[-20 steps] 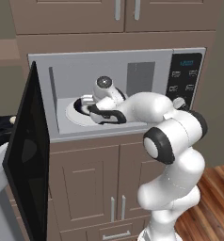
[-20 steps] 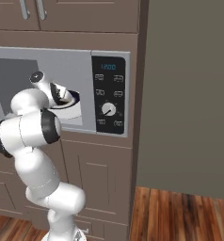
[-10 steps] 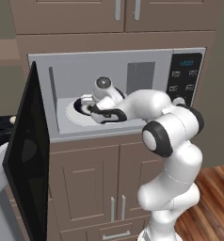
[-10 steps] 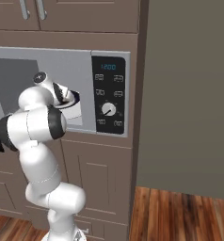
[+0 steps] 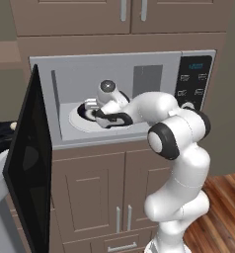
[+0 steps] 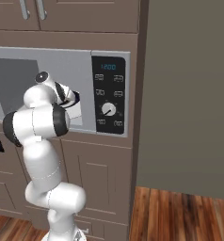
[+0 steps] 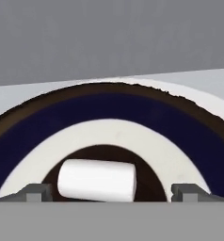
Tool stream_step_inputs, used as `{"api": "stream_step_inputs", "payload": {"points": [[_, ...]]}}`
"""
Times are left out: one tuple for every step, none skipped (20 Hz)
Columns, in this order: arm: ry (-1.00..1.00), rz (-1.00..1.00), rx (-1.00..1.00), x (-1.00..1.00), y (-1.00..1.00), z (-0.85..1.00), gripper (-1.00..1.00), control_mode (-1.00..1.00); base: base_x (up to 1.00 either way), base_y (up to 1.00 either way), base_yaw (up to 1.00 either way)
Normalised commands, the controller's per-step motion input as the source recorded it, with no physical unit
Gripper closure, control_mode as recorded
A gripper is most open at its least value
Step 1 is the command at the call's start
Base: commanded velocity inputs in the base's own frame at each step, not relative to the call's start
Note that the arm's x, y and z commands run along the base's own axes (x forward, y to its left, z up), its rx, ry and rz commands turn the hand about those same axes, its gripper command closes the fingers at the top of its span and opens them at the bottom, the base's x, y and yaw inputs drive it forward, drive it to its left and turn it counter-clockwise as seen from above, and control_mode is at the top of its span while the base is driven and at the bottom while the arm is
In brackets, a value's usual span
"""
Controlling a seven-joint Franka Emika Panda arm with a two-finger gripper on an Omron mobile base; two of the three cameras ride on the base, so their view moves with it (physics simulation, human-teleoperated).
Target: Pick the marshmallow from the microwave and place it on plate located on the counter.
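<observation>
Microwave [image 6: 62,89] display: "12:00"

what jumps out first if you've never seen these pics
The white arm reaching deep into the open microwave, its black door swung out to the left. In the hand view, the marshmallow lies on its side in the brown centre of a navy-rimmed dish, between the spread fingertips of the gripper.
</observation>
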Motion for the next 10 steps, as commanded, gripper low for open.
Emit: {"api": "stream_step_inputs", "payload": {"points": [[0.03,0.00,-0.03,0.07,0.10,-0.24,-1.00,-1.00,0.00,0.00,0.00],[0.03,0.00,-0.03,0.06,0.09,-0.24,-1.00,-1.00,0.00,0.00,0.00],[0.04,0.00,-0.03,0.09,0.10,-0.21,-1.00,-1.00,0.00,0.00,0.00],[0.04,0.00,-0.02,0.11,0.10,-0.14,-1.00,-1.00,0.00,0.00,0.00],[0.03,0.00,-0.02,0.12,0.10,-0.13,-1.00,-1.00,0.00,0.00,0.00],[0.02,0.00,-0.02,0.11,0.10,-0.12,-1.00,-1.00,0.00,0.00,0.00],[0.02,0.00,-0.01,0.13,0.09,-0.07,-1.00,-1.00,0.00,0.00,0.00],[0.01,0.00,-0.01,0.15,0.11,-0.03,-1.00,-1.00,0.00,0.00,0.00],[0.01,0.00,0.00,0.19,0.09,0.00,-1.00,-1.00,0.00,0.00,0.00],[0.00,0.00,0.00,0.19,0.05,0.00,-1.00,-1.00,0.00,0.00,0.00]]}}
